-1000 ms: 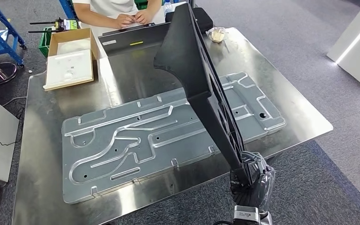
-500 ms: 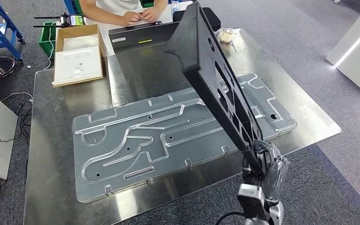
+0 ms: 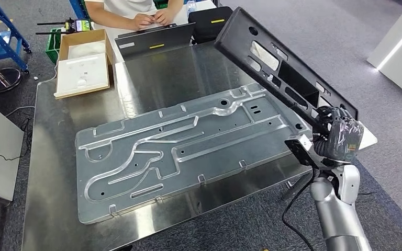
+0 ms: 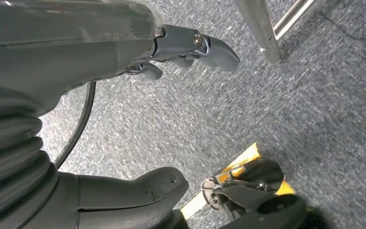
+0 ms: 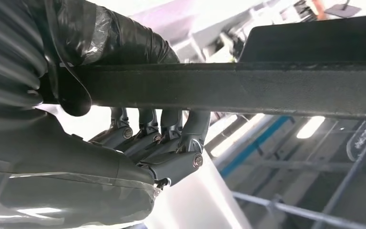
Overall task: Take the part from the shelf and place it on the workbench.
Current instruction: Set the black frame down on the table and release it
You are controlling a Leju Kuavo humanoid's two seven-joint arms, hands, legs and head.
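My right hand [image 3: 337,137] grips one end of a long black part [image 3: 280,68] with several cutouts, holding it in the air above the right side of the steel workbench [image 3: 47,146]. The part slants from my hand at the bench's right edge up toward the far side. In the right wrist view the fingers [image 5: 162,138] wrap under the part's black edge [image 5: 248,88] and the thumb presses on top. My left hand [image 4: 124,109] hangs over grey carpet with fingers apart and nothing in it.
A large embossed metal plate [image 3: 188,144] lies across the workbench. At the far side are an open cardboard box [image 3: 81,63], a dark flat panel [image 3: 154,39] and a seated person's hands [image 3: 149,20]. A blue rack [image 3: 0,31] stands far left.
The part has swung from nearly upright over the middle of the bench to a lower slant over its right side. My right hand has risen and moved right. The camera view shifted slightly.
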